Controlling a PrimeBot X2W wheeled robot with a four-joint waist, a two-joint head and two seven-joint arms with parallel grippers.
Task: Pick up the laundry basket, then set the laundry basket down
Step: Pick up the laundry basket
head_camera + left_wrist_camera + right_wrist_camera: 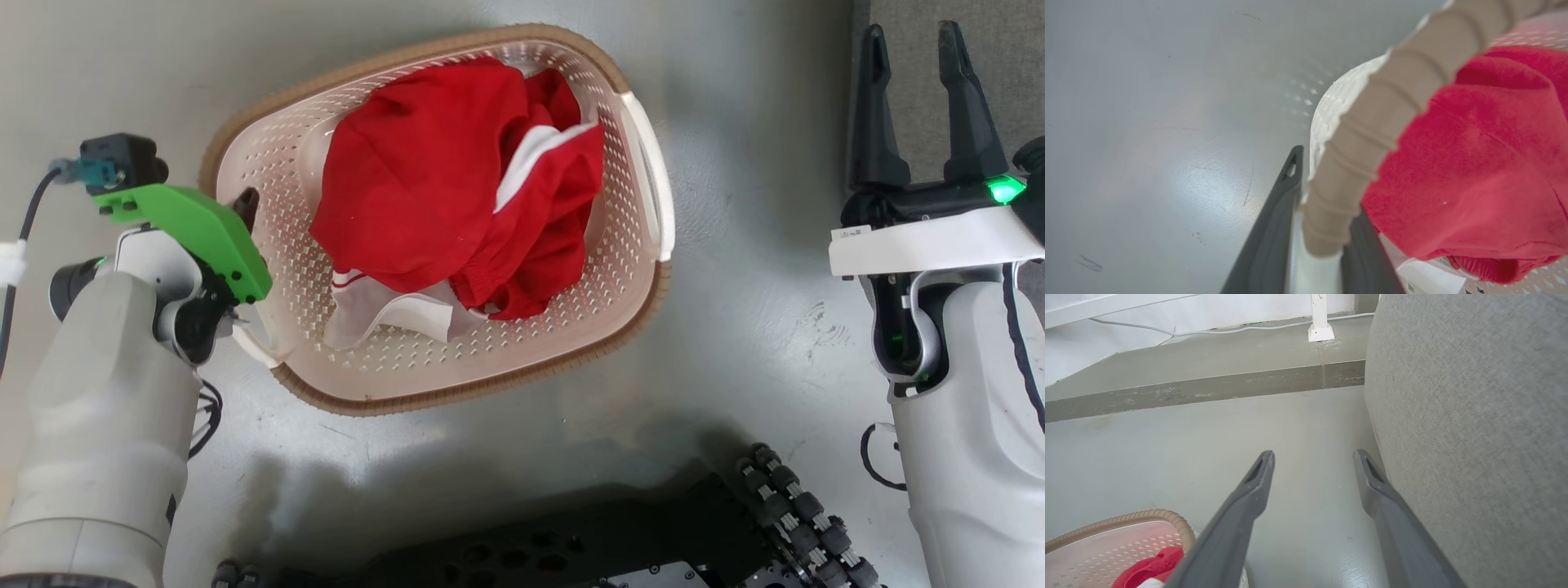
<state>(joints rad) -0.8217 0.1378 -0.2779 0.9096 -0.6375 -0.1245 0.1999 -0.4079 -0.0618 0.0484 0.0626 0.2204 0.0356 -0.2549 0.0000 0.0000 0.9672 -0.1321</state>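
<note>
Right claw (1313,455) (fingers spread) hovers beside grey upholstery (1474,437).

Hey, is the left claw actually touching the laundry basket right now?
Touching. The left wrist view shows the left claw with its fingers pressed against both sides of the laundry basket rim, no gap visible.

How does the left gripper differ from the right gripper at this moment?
The left gripper has its fingers close together astride the laundry basket rim; the right gripper has its fingers spread wide around nothing. The left gripper touches the basket; the right gripper is apart from it, over the floor. Both have two long dark fingers.
</note>
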